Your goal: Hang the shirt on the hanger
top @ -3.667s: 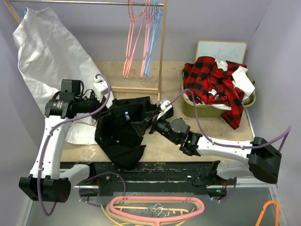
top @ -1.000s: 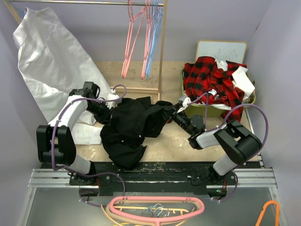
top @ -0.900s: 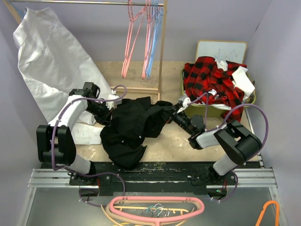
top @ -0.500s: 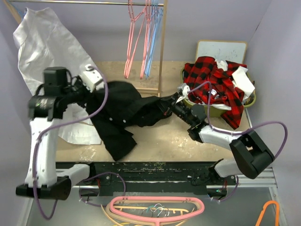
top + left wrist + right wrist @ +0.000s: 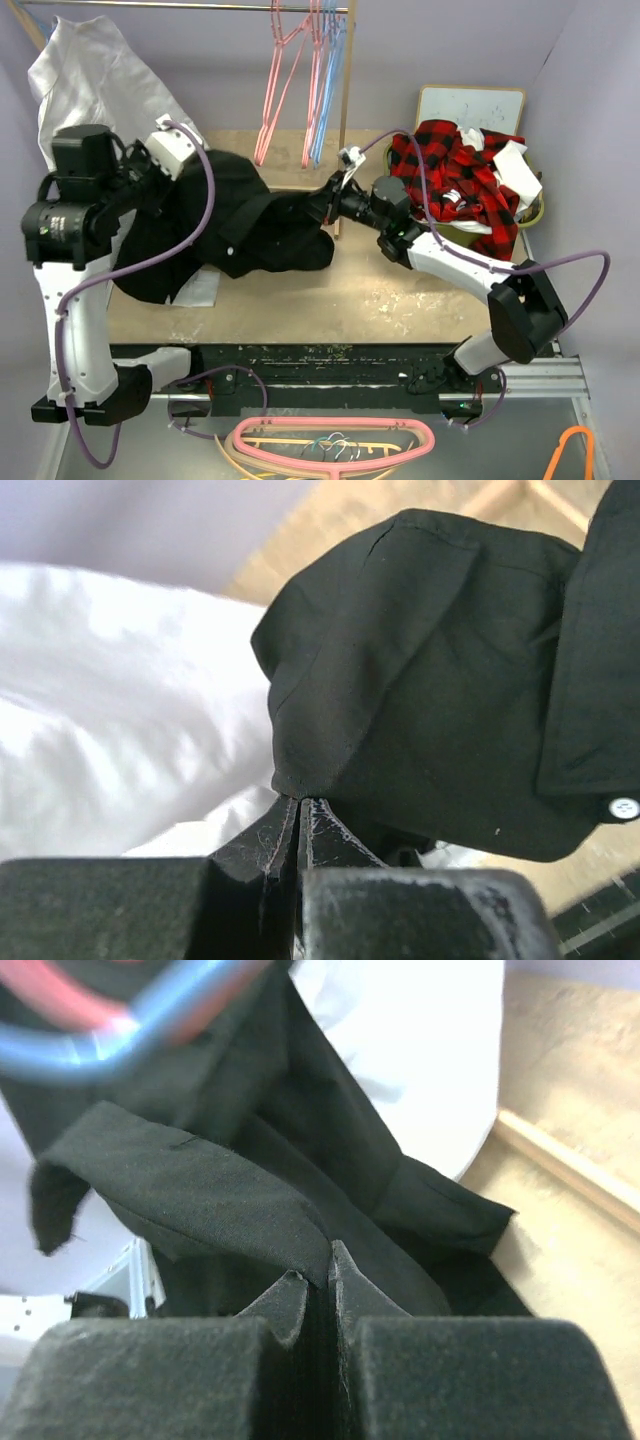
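The black shirt [image 5: 235,225] hangs stretched between both grippers above the table, its lower part hanging clear of the tabletop. My left gripper [image 5: 158,192] is raised at the left and shut on a folded edge of the shirt [image 5: 430,680], fingertips [image 5: 298,802] pinched together on the cloth. My right gripper [image 5: 327,206] is shut on another edge of the shirt [image 5: 200,1190], right beside the wooden rack post. The light blue hanger [image 5: 325,90] hangs from the rod behind, among pink hangers [image 5: 280,90]. In the right wrist view the hanger's blue wire [image 5: 100,1052] shows blurred close above the cloth.
A big white cloth [image 5: 100,90] drapes at the back left. The wooden rack post [image 5: 345,120] stands mid-table. A green basket [image 5: 400,230] holds a red plaid shirt [image 5: 455,170] at the right. Pink hangers [image 5: 330,440] and an orange one [image 5: 570,450] lie below the table's front edge.
Both arms lifted the shirt off the table and carried it back. The left gripper rose and swung left; the right moved up to the rack post. The shirt now spans between them.
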`<action>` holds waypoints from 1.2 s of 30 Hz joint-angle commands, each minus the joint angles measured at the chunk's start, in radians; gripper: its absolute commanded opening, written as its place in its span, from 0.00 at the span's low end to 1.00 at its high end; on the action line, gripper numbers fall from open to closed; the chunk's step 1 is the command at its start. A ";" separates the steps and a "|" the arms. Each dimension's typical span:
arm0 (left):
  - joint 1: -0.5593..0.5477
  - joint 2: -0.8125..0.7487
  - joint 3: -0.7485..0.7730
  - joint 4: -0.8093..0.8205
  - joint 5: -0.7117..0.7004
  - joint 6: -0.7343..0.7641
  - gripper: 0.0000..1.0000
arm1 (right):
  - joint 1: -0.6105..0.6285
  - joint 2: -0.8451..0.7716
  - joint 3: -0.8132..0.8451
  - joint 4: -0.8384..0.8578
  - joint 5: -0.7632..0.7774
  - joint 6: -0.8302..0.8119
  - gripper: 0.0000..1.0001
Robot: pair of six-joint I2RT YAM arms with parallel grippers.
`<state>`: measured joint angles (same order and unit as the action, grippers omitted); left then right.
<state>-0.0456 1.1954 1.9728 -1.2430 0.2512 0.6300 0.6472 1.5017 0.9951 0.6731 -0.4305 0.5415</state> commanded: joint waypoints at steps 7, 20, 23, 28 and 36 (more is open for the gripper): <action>0.006 -0.077 -0.505 -0.047 0.165 0.022 0.00 | 0.149 -0.080 -0.206 0.009 0.100 -0.175 0.00; 0.006 0.020 -0.540 -0.305 0.331 0.279 0.76 | 0.302 -0.140 -0.722 0.415 0.184 -0.209 0.00; 0.002 0.136 -0.416 -0.306 0.425 0.305 0.99 | 0.305 -0.154 -0.762 0.482 0.187 -0.281 0.00; -0.025 0.342 -0.290 -0.304 0.491 0.367 0.99 | 0.342 -0.140 -0.764 0.495 0.212 -0.385 0.00; -0.074 0.617 -0.274 -0.187 0.447 0.351 0.99 | 0.350 -0.073 -0.783 0.623 0.213 -0.358 0.00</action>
<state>-0.1150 1.7664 1.6756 -1.5047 0.6792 0.9600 0.9905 1.4124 0.2214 1.1603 -0.2287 0.2005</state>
